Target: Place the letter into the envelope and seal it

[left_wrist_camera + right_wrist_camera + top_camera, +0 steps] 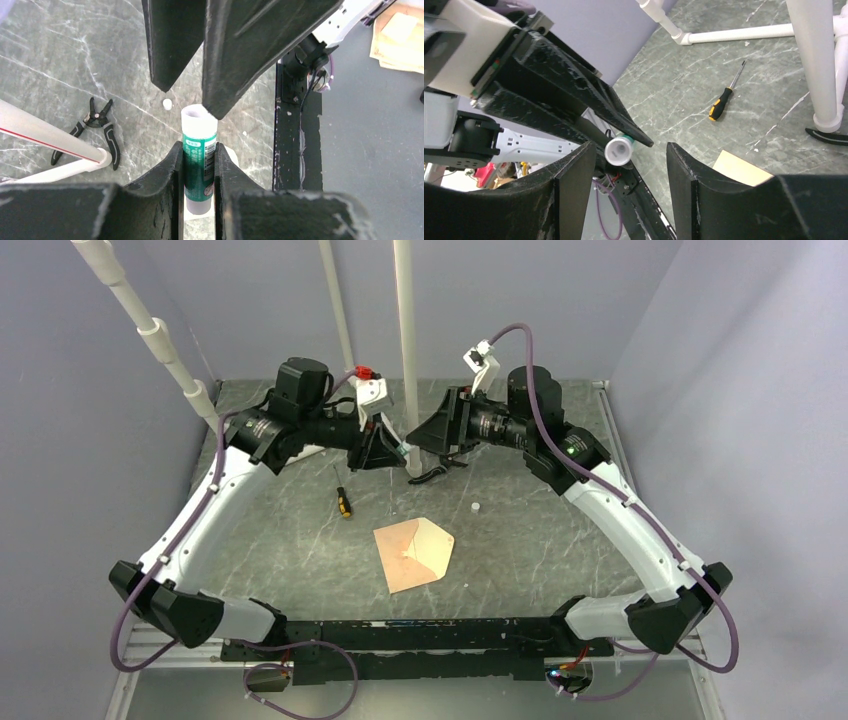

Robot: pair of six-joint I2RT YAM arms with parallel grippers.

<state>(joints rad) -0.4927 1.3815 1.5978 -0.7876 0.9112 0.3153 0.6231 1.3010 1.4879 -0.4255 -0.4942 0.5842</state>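
Envelope: envelope [432,545] lies flat near the centre of the table [280,540], pointed flap open twd the robot's right. It is well apart from both grippers, which meet in mid-air nearer the back, by the white pole [405,340].
Letter: can't be told apart from the envelope body in the overhead view.
Left gripper: left gripper [197,146] is clamped on a green glue stick [199,160]. The fingers press its label from both sides, and the white uncapped end sticks out past the tips.
Right gripper: right gripper [631,147] has its jaws spread, facing the left one. The stick's white end sits in the gap, nearer one finger. From its own cam neither finger looks to touch the stick. In the left wrist view one fingertip [215,107] overlaps the stick's top, so contact can't be settled.
Overhead only: shows the envelope whole and both arms arching inward. A screwdriver [343,502] lies left of the envelope and a small white cap [476,507] to the right and behind it. The stick itself is mostly hidden betw. the grippers.
Left wrist only: shows the stick's green label, plus black pliers [95,132] beside a white pipe foot [55,145] on the marble top.
Right wrist only: looks down the stick's round end and shows the gap betw. its own fingers. A peach paper corner [741,170] peeks out behind the right finger; envelope or letter, can't tell.
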